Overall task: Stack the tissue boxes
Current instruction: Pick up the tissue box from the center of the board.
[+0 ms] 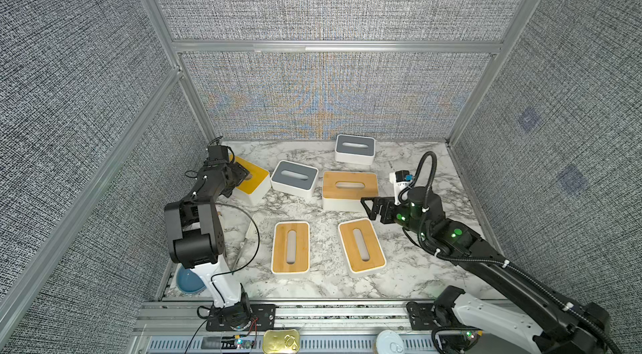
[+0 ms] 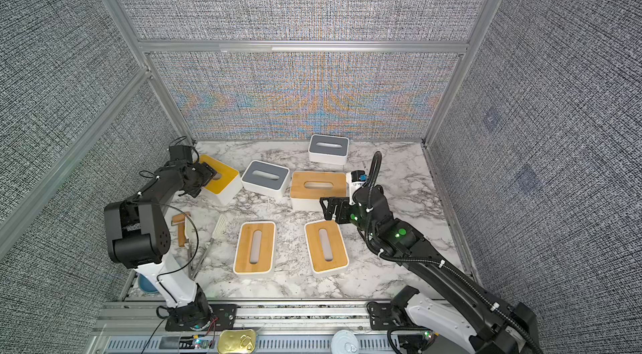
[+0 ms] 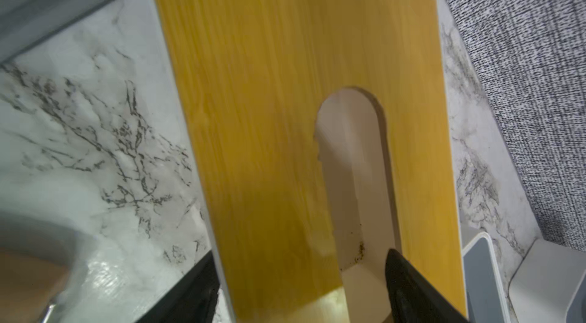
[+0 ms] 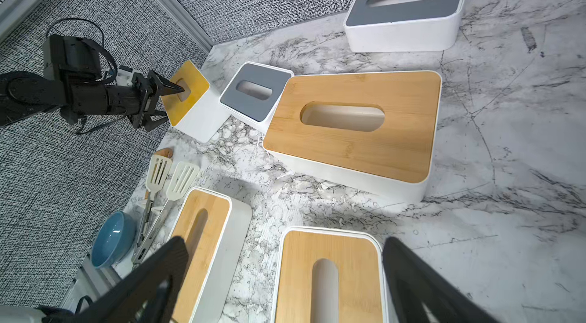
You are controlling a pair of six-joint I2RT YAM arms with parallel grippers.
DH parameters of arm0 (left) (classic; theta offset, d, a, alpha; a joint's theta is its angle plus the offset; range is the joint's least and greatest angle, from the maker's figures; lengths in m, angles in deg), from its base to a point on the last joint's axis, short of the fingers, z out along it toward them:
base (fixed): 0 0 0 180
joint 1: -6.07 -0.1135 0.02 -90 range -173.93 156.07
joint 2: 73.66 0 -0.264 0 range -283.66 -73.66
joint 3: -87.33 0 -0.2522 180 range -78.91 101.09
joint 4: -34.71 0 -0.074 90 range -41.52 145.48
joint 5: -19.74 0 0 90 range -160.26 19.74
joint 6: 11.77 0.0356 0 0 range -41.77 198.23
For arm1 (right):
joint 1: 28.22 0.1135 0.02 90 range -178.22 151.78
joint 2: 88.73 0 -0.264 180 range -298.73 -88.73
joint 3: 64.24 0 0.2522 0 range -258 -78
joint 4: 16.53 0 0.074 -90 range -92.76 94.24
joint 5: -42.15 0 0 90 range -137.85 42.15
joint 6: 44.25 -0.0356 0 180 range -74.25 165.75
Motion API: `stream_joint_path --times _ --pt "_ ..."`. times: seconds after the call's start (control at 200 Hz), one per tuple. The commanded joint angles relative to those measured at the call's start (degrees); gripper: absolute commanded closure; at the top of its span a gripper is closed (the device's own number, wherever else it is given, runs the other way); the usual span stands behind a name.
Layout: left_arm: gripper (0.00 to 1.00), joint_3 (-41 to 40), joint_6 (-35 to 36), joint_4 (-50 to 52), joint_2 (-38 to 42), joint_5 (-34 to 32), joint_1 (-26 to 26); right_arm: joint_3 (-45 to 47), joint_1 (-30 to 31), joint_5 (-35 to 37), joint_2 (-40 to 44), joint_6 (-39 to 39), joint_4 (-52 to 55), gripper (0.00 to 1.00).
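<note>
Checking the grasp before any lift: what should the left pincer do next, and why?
Probably close fully. The left pincer straddles the yellow-lidded box, one fingertip inside its slot, the other outside the long wall, with slack in the slot not taken up.

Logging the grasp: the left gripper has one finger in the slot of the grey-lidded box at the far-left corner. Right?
No: that lid is yellow, not grey. The left wrist view shows the left gripper with one finger in the slot of the yellow-lidded box at the far-left corner.
</note>
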Motion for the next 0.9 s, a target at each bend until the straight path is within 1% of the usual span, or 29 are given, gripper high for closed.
stream_joint_path --times 0.0,0.14,0.305,0.51,0.645,0.675,0.74,0.855,0.895 --pt "0.22 0.68 -1.12 1.46 -1.09 0.06 -0.32 -0.22 0.15 0.08 -0.26 0.55 -0.89 0.01" --pt "0.28 -0.22 -2.56 1.2 -1.04 -1.6 -0.5 -0.24 0.23 0.39 -0.42 0.76 -1.0 0.01" --pt "0.32 -0.03 -2.65 1.58 -1.52 -1.28 -0.77 -0.22 0.29 0.43 -0.78 0.72 -1.12 0.01" --pt "0.41 0.23 -2.57 2.51 -1.27 -1.68 -0.73 -0.31 0.41 0.56 -1.14 0.73 -1.24 0.01" --pt "0.43 0.16 -2.46 2.93 -1.38 -2.08 -0.76 -0.33 0.5 0.57 -1.23 0.72 -1.16 0.01" --pt "0.45 0.14 -2.33 2.92 -1.49 -1.91 -0.76 -0.3 0.53 0.57 -1.31 0.69 -1.25 0.01" --pt "0.48 -0.01 -2.39 2.85 -1.46 -1.66 -0.77 -0.22 0.6 0.57 -1.48 0.79 -1.33 0.01" --pt "0.49 0.38 -2.14 3.08 -1.55 -1.09 -0.74 -0.46 0.65 0.48 -1.83 0.89 -1.26 0.01" --pt "0.51 0.72 -1.96 3.07 -1.73 -0.84 -0.76 -0.43 0.68 0.48 -1.84 0.92 -1.32 0.01"
